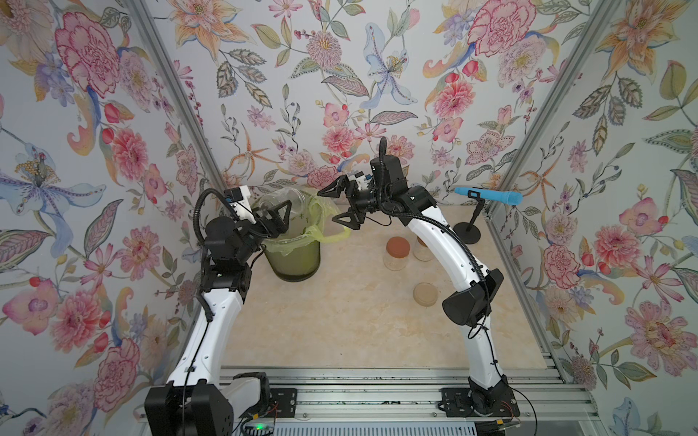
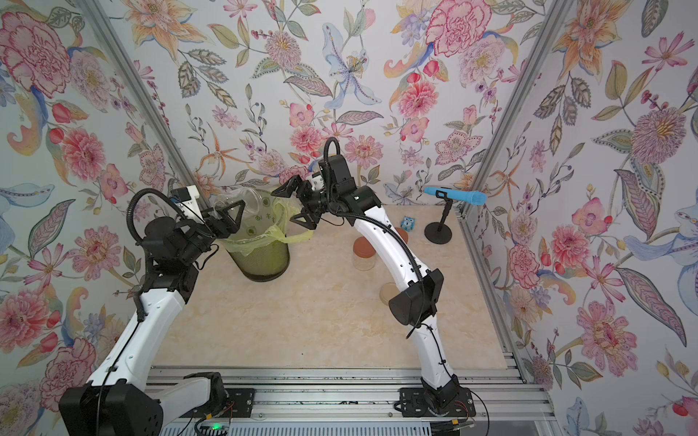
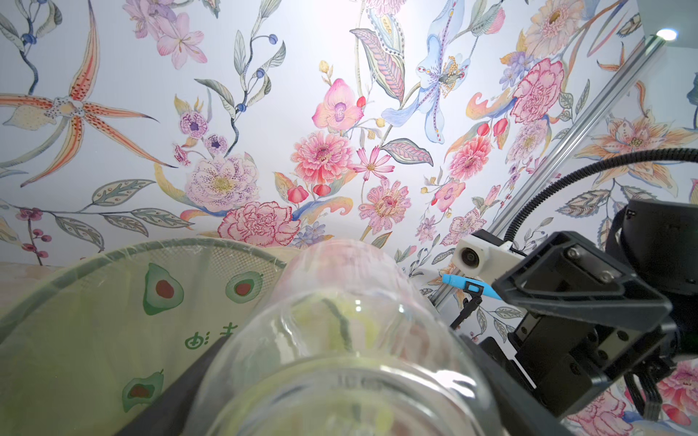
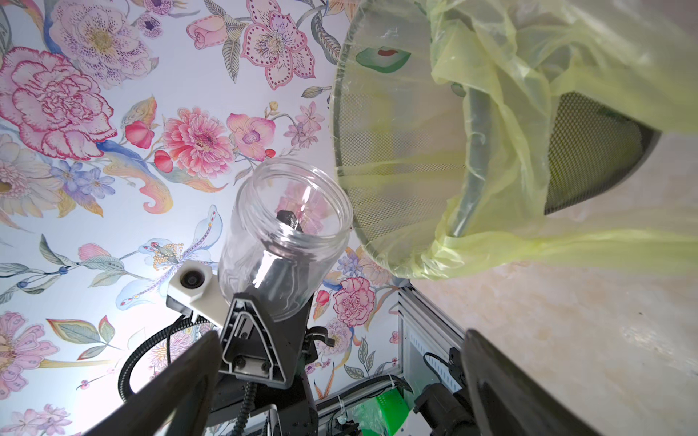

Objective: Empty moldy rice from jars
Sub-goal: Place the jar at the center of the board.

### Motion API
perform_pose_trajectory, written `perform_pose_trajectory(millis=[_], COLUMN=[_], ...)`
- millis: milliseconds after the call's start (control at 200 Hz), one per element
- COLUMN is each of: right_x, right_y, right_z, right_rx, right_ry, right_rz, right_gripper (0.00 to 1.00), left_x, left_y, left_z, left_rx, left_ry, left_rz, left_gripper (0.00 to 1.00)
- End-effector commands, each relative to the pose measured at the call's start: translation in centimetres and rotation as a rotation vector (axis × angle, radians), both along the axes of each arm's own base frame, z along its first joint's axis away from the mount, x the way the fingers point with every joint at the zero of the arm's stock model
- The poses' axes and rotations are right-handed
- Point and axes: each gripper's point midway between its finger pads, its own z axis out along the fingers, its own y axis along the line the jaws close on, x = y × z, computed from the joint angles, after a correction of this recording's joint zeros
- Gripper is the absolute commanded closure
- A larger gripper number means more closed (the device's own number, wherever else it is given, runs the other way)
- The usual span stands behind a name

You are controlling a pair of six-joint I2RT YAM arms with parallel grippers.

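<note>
Your left gripper [image 1: 277,218] is clamped on a small clear glass jar [image 1: 280,199] with no lid. It holds the jar tipped on its side above the open mouth of the green mesh bin [image 1: 296,264], which stands at the far left of the pale marbled tabletop [image 1: 340,321]. In the right wrist view this jar [image 4: 287,226] reads clear right through, with no grains showing. I judge the pour of this jar to be done, or very nearly. You cannot see what lies inside the bin's yellow-green plastic liner [image 1: 326,211].

Your right gripper [image 1: 328,207] hangs just to the right of the bin rim, jaws spread wide and holding nothing.

To the right, at mid-table, stands a jar with a reddish-brown lid [image 1: 397,252]. A pale mass sits low in its glass, which I take to be the moldy rice [image 1: 396,266]. A second jar [image 1: 422,249] stands just beside it, mostly hidden by the right arm. A beige round lid [image 1: 426,293] lies flat on the table, nearer than both.

Next, pass the emptied jar to the right gripper, which closes on it before the left opens, and then set it on bare table, well apart from the full ones. Then have one gripper steady the lidded jar's body while the other turns the lid. Grip the glass squarely, since it looks slick.
</note>
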Motion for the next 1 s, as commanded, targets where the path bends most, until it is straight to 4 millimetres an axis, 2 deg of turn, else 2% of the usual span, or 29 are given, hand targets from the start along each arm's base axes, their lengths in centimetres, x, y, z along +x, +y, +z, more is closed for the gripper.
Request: perform_pose_trajectory(millis=[0,195,380,661,996], right_x=[0.4,-0.2,-1.0,-0.9,-0.8], right_y=[0.4,1.6,3.1,3.5,3.6], right_z=[1.2,1.3,1.6,2.5,2.6], right_rx=[0.057,0.069,0.103,0.137,0.150], right_ry=[0.039,0.024,0.025,-0.009,-0.002], right_rz=[-0.015,-0.001,0.040,0.046,0.048], right_gripper=[0.00,0.00,0.00,0.00,0.00], left_x=[-1.6,-1.6,-1.4,-1.0,-2.2], left_y=[-0.4,-0.9,-2.3,-4.7,-7.5], left_z=[4.0,4.2,4.2,4.1,4.6], left_rx=[0.107,0.152,0.168,0.164,0.175], left_ry=[-0.203,-0.231,-0.251,-0.259,-0.316], left_rz=[0.041,0.076,0.059,0.015,0.018], left_gripper=[1.00,1.00,1.00,1.00,1.00])
